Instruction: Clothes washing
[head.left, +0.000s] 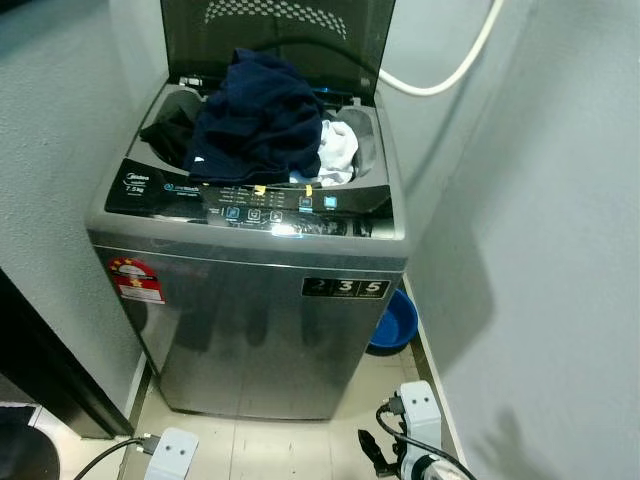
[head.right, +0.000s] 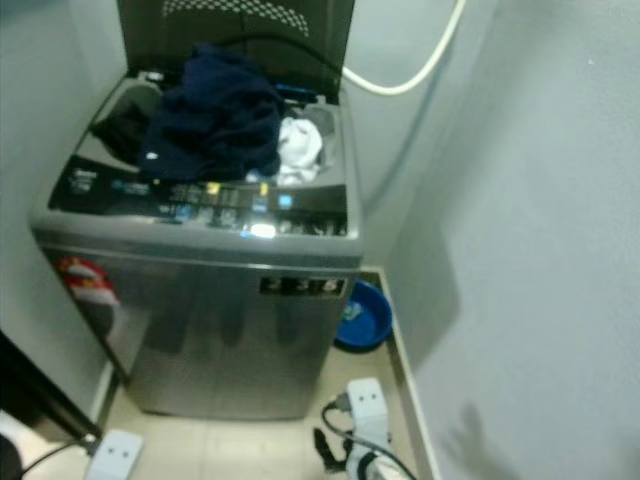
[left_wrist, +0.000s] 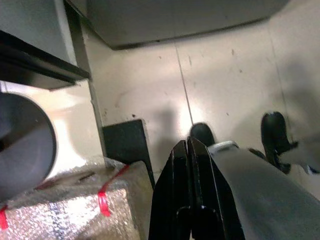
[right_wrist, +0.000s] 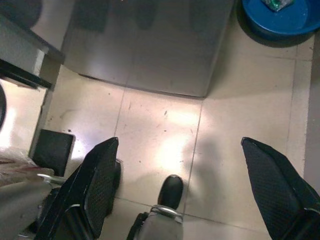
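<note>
The top-loading washing machine (head.left: 250, 300) is stood open, its lid (head.left: 280, 35) raised, and dark blue clothes (head.left: 255, 120) with a white garment (head.left: 337, 150) are heaped over the drum mouth, apparently awaiting pushing down. The left gripper (left_wrist: 189, 150) is held low over the floor with jaws closed on nothing, the right gripper (right_wrist: 185, 170) likewise low with jaws spread wide.

Both eye views look forward and down at the washing machine (head.left: 250, 250) from nearby. Both wrist views face the tiled floor (right_wrist: 160, 125) below.
</note>
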